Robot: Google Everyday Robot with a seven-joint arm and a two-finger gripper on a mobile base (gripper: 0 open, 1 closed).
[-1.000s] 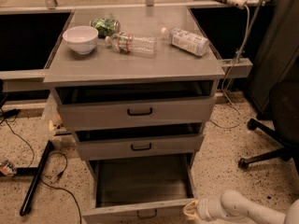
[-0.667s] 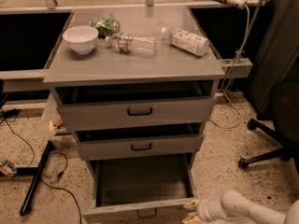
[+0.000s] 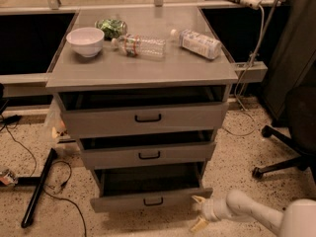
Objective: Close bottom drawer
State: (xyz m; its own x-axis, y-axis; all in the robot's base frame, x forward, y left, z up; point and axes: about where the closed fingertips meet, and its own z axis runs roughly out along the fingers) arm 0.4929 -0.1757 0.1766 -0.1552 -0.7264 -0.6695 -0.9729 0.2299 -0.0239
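A: What is different now, compared with one second ago?

B: The bottom drawer (image 3: 153,200) has gone in by a good part. Before, its front stood far out from the grey cabinet (image 3: 148,70) and much of the tray floor was open to see. Now only a dark strip of the tray shows behind the front.

A: And the gripper?

B: The gripper (image 3: 200,212) has moved forward together with the front. It is low on the right, just beside the right end of the drawer front. Its two fingers are spread apart and hold nothing. The upper fingertip (image 3: 199,199) seems to touch the front's corner, but I cannot be sure of the contact.

A: So is the task done?

B: Not yet, I think. The front is still further out than the middle drawer (image 3: 148,155) above it, so some more pushing is needed.

A: How does the drawer lie?

B: The front faces out of the cabinet, toward the camera, with the small black handle in its middle. Its long axis runs left to right, and the right end looks a little higher in the picture. The travel is straight back into the cabinet, so a push at one corner might turn it askew
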